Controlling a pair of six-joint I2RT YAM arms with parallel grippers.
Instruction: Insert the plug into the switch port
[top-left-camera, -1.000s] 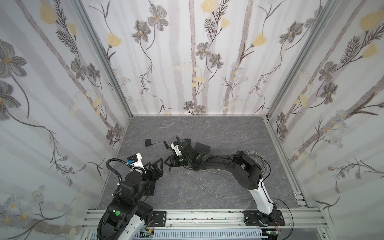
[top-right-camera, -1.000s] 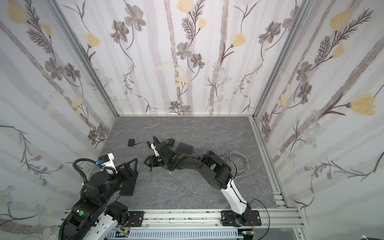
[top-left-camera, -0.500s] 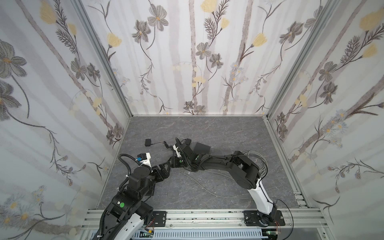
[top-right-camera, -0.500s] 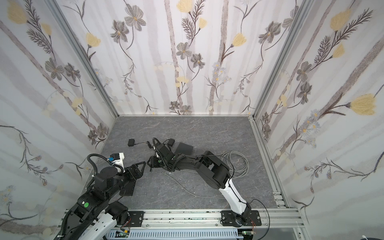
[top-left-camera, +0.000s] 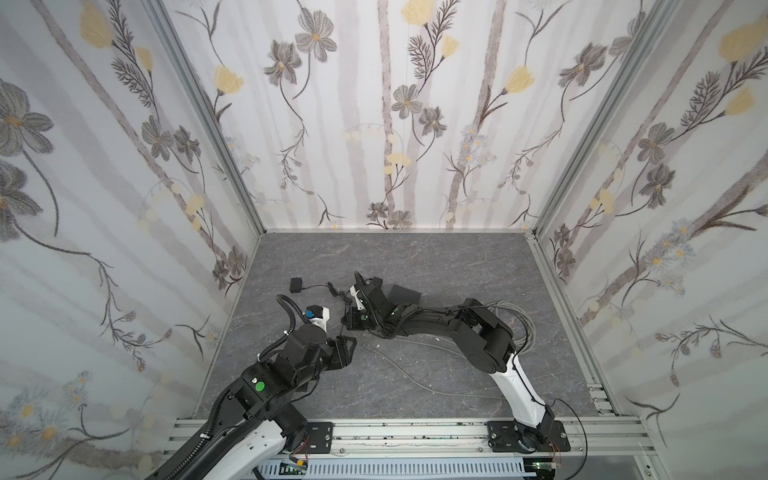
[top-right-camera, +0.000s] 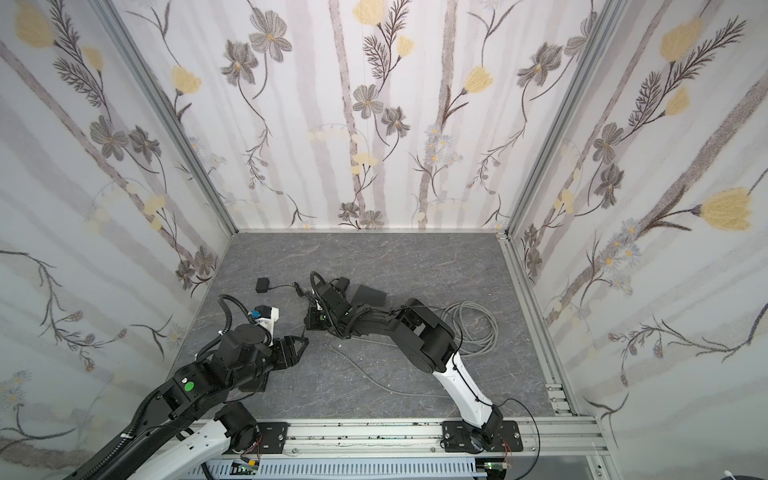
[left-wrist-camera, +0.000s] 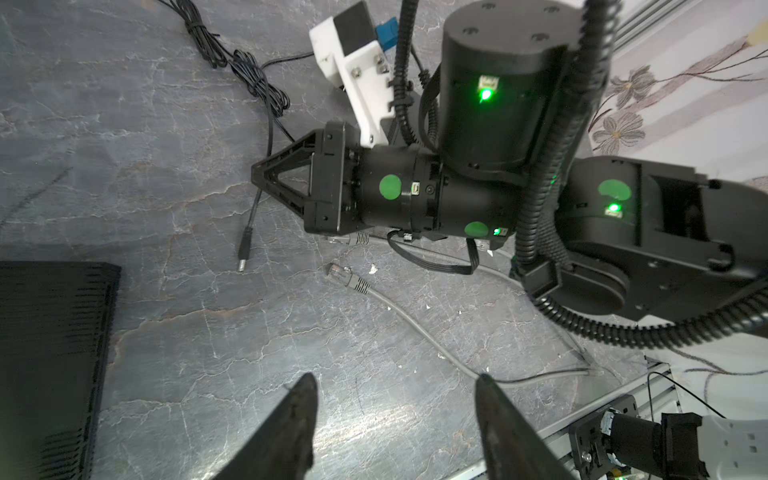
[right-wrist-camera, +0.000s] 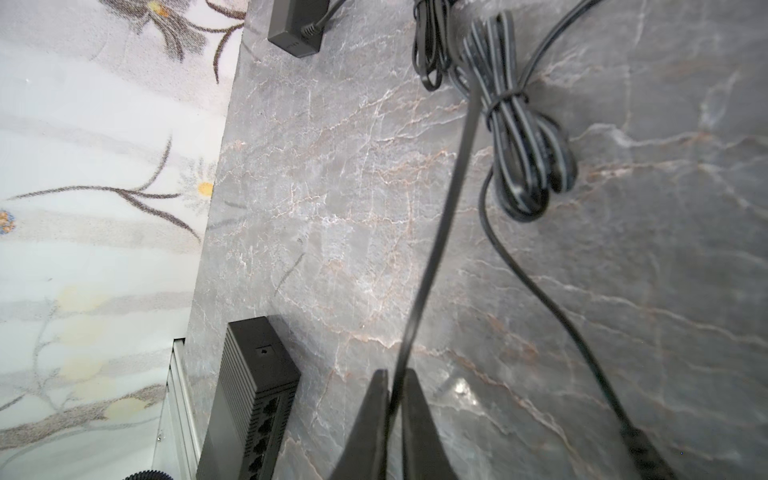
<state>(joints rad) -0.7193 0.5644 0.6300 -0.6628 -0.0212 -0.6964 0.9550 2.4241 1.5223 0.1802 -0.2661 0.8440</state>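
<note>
Just snapped right gripper (right-wrist-camera: 395, 376) shut on black cord (right-wrist-camera: 446, 208), lower centre of both top views, left gripper (left-wrist-camera: 395, 380) half-narrowed and empty, so good to carry plug (left-wrist-camera: 244, 251) to switch (right-wrist-camera: 253, 390).

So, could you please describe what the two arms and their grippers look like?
The left arm and right arm are mostly black, with white lower links, round green stickers and ribbed black conduit. The left gripper and right gripper are black, with tapering fingers; each wrist carries a white camera bracket.
</note>
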